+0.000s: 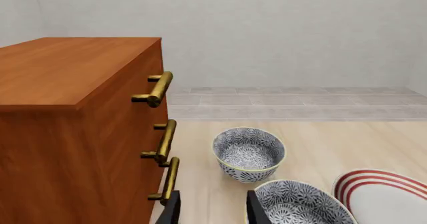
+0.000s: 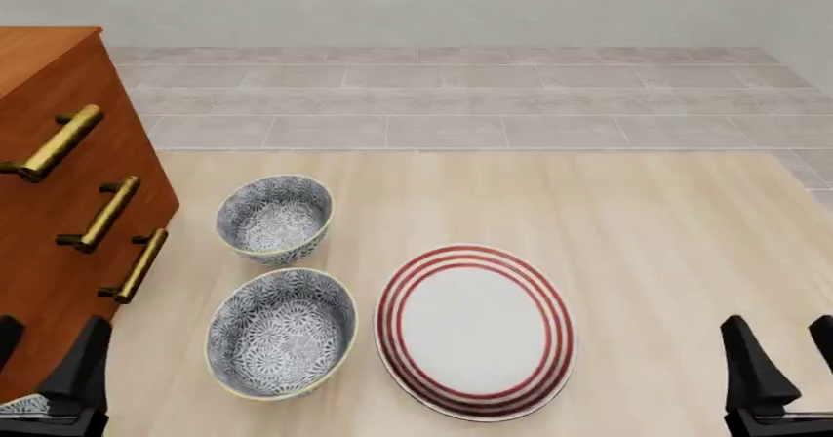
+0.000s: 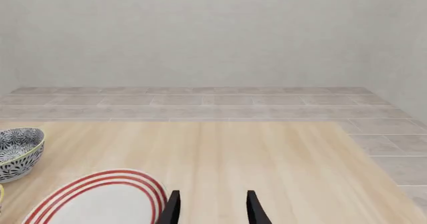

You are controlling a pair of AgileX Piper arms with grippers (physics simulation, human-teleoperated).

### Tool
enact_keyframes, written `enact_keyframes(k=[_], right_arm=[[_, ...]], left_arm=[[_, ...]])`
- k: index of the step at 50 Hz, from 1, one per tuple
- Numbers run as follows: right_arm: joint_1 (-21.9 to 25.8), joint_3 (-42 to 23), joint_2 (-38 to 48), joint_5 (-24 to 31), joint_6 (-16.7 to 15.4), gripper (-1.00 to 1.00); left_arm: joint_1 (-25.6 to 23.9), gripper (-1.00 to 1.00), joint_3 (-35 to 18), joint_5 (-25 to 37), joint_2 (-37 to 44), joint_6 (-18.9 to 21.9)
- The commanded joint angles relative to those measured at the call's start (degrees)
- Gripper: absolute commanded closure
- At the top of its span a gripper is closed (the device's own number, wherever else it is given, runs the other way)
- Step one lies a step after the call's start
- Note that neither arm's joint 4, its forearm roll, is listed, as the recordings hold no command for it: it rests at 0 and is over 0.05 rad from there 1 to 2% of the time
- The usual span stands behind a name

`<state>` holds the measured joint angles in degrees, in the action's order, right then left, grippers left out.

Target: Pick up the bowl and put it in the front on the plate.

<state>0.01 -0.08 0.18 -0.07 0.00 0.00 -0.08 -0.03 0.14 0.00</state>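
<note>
Pale wood counter [image 2: 625, 213] under a grey wall, and from the front both grippers sit low at the near edge. Left gripper [image 2: 46, 359] spread wide, empty, beside the dresser [image 2: 53, 164]. Right gripper [image 2: 781, 354] parted too, holding nothing. Front bowl [image 2: 281, 332] sits just left of the plate [image 2: 475, 330], rear bowl [image 2: 275, 218] behind it. Left wrist: jaws apart, front bowl [image 1: 300, 204] close ahead. Right wrist: jaws released, plate [image 3: 100, 199] nearby.
</note>
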Motion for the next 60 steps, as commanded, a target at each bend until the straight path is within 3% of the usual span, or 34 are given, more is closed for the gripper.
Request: enact_keyframes(k=[1,10,16,20,22,41,50,53,56,58,60], right_arm=[[0.1,-0.2,0.6,-0.3,0.1,-1.00],[0.2,-0.3,0.7,0.1,0.6,-1.00],[1.5,-0.6,1.7,0.1,-1.0,-1.00],[3.0,-2.4,7.3,-3.0,-1.3,-1.00],[5.0,-2.9,11.0,-5.4,-4.0,-1.00],[13.5,-11.7,31.0,-13.1,-2.4,-1.00],[16.6,-16.5,38.9,-14.4,-0.8,-1.00],[18.6,-18.0,42.1,-14.7,-2.3,-1.00],[18.6,-19.5,44.0,-14.5,0.2,-1.00],[20.5,-20.2,45.3,-14.1,-1.7,-1.00],[20.7,-20.8,46.2,-14.2,-1.1,-1.00]], left_arm=[[0.0,-1.00,-0.2,-0.1,0.3,0.0],[0.0,-1.00,-0.2,-0.1,0.3,0.0],[0.0,-1.00,-0.2,-0.1,0.3,0.0],[0.0,-1.00,-0.2,-0.1,0.3,0.0],[0.0,-1.00,-0.2,-0.1,0.3,0.0],[0.0,-1.00,-0.2,-0.1,0.3,0.0],[0.0,-1.00,-0.2,-0.1,0.3,0.0],[0.0,-1.00,-0.2,-0.1,0.3,0.0],[0.0,-1.00,-0.2,-0.1,0.3,0.0],[0.0,-1.00,-0.2,-0.1,0.3,0.0],[0.0,-1.00,-0.2,-0.1,0.3,0.0]])
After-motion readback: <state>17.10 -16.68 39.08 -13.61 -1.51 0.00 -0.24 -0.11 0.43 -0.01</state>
